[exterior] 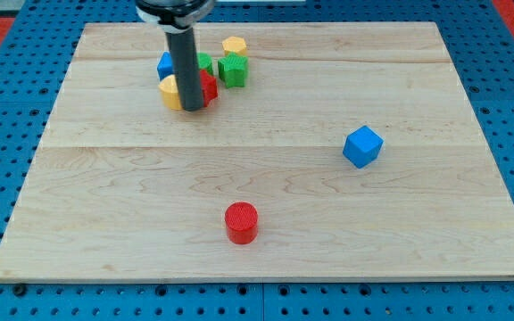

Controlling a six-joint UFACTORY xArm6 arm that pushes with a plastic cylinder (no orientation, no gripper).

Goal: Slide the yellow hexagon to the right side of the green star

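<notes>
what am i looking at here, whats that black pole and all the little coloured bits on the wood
The black pole is the end of a robot arm. It has no pincer and holds nothing; its lower end, my tip, only slides over the wooden board and pushes blocks. There is one picture, from a single camera looking down at the board.

My tip sits in a cluster of blocks near the view's top: a yellow block and a red block on either side of it, a blue block behind, a green star and a yellow hexagon to the view's right. Apart from these lie a blue cube and a red cylinder.
</notes>
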